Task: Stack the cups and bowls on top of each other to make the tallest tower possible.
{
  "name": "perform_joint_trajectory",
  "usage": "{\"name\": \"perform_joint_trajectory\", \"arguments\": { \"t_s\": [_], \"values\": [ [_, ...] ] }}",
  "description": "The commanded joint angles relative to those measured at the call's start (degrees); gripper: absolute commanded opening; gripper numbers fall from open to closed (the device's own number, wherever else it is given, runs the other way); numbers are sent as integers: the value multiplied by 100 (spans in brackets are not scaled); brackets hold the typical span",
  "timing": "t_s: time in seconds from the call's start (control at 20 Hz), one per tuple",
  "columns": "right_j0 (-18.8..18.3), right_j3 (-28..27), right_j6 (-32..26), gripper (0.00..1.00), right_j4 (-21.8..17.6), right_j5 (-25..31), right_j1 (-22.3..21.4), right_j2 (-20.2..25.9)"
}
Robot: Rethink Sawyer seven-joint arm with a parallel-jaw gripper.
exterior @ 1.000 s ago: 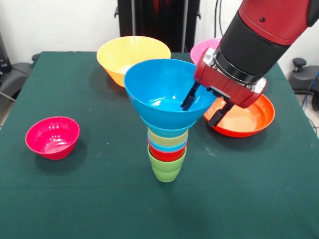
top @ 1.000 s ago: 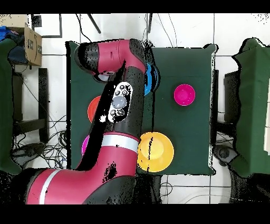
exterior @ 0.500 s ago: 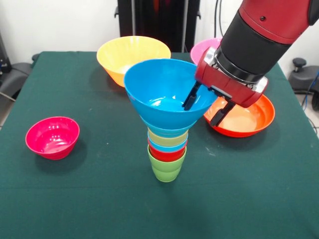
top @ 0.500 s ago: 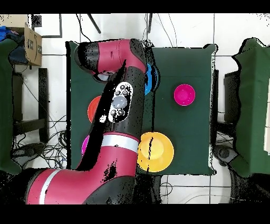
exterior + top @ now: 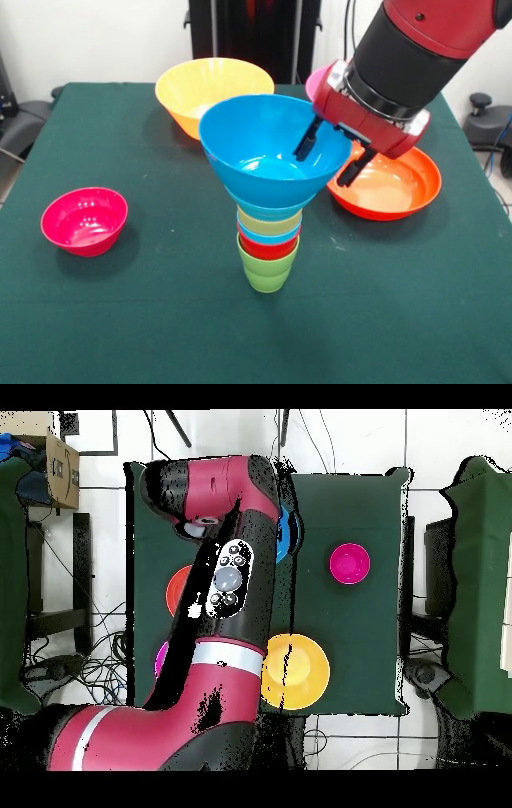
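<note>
Blue plastic crowns the tower in the front view: a medium blue bowl sits widest at the top, with a light blue bowl, then yellow, light blue and red cups stacked beneath it, down to a lime green cup on the green table. My gripper hangs at the blue bowl's 3 o'clock rim, fingers spread apart and holding nothing; one finger shows in front of the bowl's inner wall and the other lies outside the rim, over the red-orange bowl. That wide bowl lies at 3 o'clock of the tower, the yellow-orange bowl at 11 o'clock, and a sliver of the pink bowl shows behind my wrist at 1 o'clock. The small magenta bowl sits well apart at 9 o'clock.

From overhead, my arm covers most of the tower; only a blue edge shows at its 3 o'clock side. The magenta bowl lies to the right, the yellow-orange one at 7 o'clock of it, and the red-orange and pink bowls show as slivers at my arm's left edge. My gripper is hidden here.
</note>
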Motion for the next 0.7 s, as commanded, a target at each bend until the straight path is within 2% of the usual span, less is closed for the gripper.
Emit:
{"name": "perform_joint_trajectory", "arguments": {
  "t_s": [0.05,0.3,0.7],
  "values": [
    [54,63,412,100,73,912,-252,248],
    [43,142,335,100,27,995,-329,247],
    [31,159,428,100,70,792,-298,372]
  ]
}}
